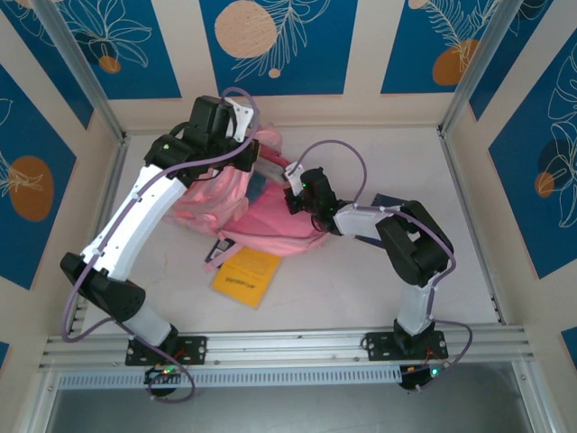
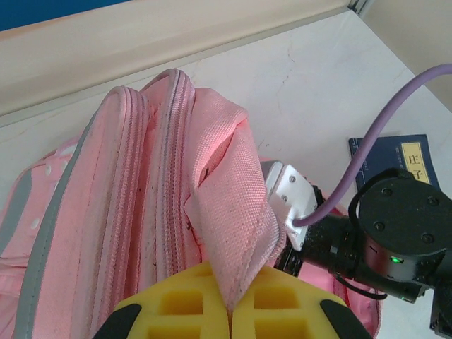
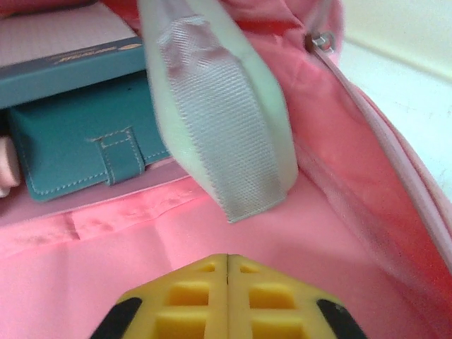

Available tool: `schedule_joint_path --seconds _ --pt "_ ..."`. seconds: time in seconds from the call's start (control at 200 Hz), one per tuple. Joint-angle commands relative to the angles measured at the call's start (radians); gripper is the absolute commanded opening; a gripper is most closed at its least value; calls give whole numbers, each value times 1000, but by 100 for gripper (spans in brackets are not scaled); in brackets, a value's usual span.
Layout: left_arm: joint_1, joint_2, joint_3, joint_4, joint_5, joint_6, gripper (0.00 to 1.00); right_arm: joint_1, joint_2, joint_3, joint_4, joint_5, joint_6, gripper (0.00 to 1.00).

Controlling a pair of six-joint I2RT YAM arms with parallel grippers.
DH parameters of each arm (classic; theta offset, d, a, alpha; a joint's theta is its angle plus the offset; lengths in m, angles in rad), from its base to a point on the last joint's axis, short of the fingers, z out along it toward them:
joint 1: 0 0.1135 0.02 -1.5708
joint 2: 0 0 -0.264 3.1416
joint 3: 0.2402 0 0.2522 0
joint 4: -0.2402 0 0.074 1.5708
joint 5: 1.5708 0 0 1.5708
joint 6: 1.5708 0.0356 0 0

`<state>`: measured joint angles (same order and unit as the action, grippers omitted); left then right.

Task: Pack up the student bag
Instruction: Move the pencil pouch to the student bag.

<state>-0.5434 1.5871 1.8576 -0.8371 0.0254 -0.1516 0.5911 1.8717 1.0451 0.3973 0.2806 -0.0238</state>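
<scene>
White table [image 1: 361,289]: L tool [image 2: 229,309] pinching student bag [image 2: 141,198] flap; R tool [image 3: 227,286] clenched empty inside.

Bright, even light casts only faint shadows beneath the large soft pink fabric backpack [image 1: 270,221], whose close-up interior blurs slightly.

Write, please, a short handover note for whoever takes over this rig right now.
Left gripper: shut on a flap of the bag, lifting it.
Right gripper: shut, empty, inside the bag.
Already in the bag: a teal wallet, and a flat teal box beside it.
On the table: yellow book in front of the bag, blue book to its right.
Left to do, probably: pack both books.
</scene>
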Motion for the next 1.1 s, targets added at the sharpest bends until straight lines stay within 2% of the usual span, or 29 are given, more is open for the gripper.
schedule_joint_path --seconds 0.0,0.16,0.54,0.62,0.735,0.86,0.95,1.015,1.095 --pt "7 -13 60 95 47 -16 0 -24 27 29 -9 -17 98 0" --pt "7 -12 58 95 64 -18 0 -34 96 138 -63 9 123 0" --pt "7 6 58 106 110 -34 0 8 347 579 -275 -42 152 0" --pt "7 10 55 107 100 -31 0 13 377 620 -293 -61 160 1" --pt "14 17 42 110 75 -31 0 21 340 570 -272 -59 161 6" --pt "26 33 32 109 25 -49 0 21 221 441 -235 -30 154 14" --pt "28 55 32 103 -17 -66 0 16 114 328 -219 -12 163 24" --pt "28 80 38 96 -11 -82 0 13 27 245 -209 28 187 33" --pt "27 114 44 92 33 -105 0 16 -81 166 -246 95 218 38"
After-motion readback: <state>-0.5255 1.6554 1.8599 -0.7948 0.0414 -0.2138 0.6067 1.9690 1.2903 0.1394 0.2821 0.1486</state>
